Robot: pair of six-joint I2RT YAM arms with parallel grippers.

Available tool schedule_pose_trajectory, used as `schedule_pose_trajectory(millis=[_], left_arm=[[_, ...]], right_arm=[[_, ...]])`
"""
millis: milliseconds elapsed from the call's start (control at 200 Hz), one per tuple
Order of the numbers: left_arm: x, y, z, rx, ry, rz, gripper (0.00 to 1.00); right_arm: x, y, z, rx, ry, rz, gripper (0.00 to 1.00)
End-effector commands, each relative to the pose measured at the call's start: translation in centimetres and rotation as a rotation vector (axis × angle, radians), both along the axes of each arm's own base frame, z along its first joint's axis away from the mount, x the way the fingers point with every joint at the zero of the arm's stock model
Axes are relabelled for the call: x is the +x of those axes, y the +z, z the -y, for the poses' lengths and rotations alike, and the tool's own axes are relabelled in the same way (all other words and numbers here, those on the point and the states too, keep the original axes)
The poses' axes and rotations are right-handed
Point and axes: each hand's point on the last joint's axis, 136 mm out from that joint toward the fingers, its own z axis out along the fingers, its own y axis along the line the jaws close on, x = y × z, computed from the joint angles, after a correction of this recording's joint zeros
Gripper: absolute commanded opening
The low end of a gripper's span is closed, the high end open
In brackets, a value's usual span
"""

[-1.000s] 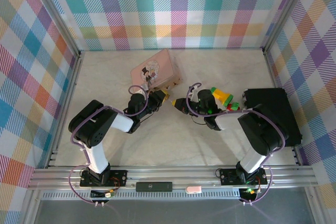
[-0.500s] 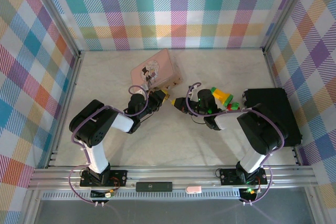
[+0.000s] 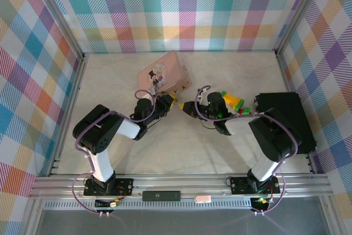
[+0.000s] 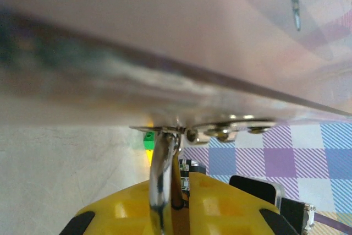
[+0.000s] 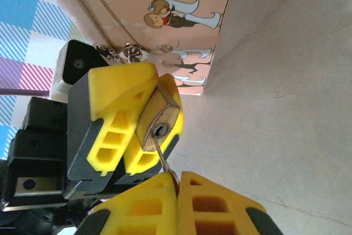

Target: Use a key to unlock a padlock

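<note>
Brass padlock sits clamped in the left gripper at the pink box edge — unmoved, we see. The right gripper, pinched on the key, has edged towards it — key tip at the keyhole. A black case lies well apart.

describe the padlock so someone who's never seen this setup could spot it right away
Find the pink box with the cartoon couple on the far half of the table. At its near edge the yellow left fingers pinch a tiny brass-coloured padlock. Unlike the yellow plastic around it, it is metal, with a thin key in its keyhole held by the right fingers.
</note>
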Motion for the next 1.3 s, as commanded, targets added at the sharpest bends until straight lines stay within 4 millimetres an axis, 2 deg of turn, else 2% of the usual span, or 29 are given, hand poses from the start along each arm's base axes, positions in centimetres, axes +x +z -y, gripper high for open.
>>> schedule_pose_trajectory(millis=[0, 145, 170, 225, 415, 460, 635, 840, 1020, 1295], left_arm=[[-2.0, 3.3, 1.9, -0.07, -0.102, 0.079, 0.0], [-2.2, 3.9, 2.1, -0.078, -0.115, 0.085, 0.0], [-2.1, 4.0, 2.2, -0.079, -0.114, 0.088, 0.0], [-2.1, 4.1, 2.2, -0.079, -0.116, 0.091, 0.0], [-1.8, 4.1, 2.5, -0.077, -0.115, 0.098, 0.0], [-1.8, 4.1, 2.5, -0.079, -0.114, 0.1, 0.0], [-2.0, 4.2, 2.7, -0.07, -0.133, 0.114, 0.0], [-2.5, 4.9, 3.1, -0.074, -0.167, 0.149, 0.0], [-2.7, 5.4, 3.5, -0.081, -0.189, 0.168, 0.0], [-2.6, 5.1, 3.6, -0.085, -0.191, 0.155, 0.0]], right_arm=[[1.1, 2.9, -0.3, -0.008, 0.015, 0.122, 0.0], [1.2, 3.2, -0.6, -0.048, 0.06, 0.155, 0.0], [1.1, 2.5, -0.4, -0.07, 0.067, 0.129, 0.0], [1.2, 2.4, -0.3, -0.071, 0.069, 0.112, 0.0], [0.6, 3.0, -1.1, 0.022, 0.112, 0.032, 0.0], [0.7, 3.8, -1.3, 0.057, 0.119, 0.036, 0.0], [0.7, 4.7, -1.2, 0.138, 0.161, -0.056, 0.0], [1.3, 4.5, -0.5, 0.2, 0.153, -0.137, 0.0], [1.8, 4.1, -1.0, 0.23, 0.169, -0.181, 0.0], [2.3, 3.6, -0.4, 0.171, 0.144, -0.069, 0.0]])
